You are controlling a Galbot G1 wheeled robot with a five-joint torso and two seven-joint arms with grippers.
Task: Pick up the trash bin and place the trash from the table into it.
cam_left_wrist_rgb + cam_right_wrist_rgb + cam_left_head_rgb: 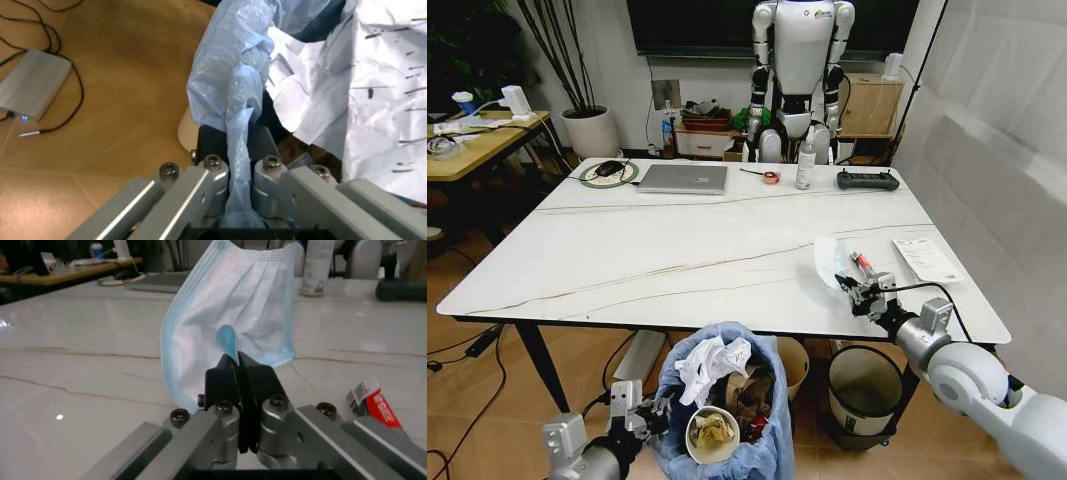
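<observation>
Right gripper clamped on edge of blue face mask, mask lifted just above table near front right edge. Left gripper pinches bag rim of trash bin, holding bin below table's front edge, likely staged to catch drop. Bin already stuffed: crumpled paper, paper cup. Red wrapper on table beside mask.

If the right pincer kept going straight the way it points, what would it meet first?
Beyond the face mask it holds, the right pincer faces bare table; the red wrapper off to the right looks nearest, though depth is unclear.
</observation>
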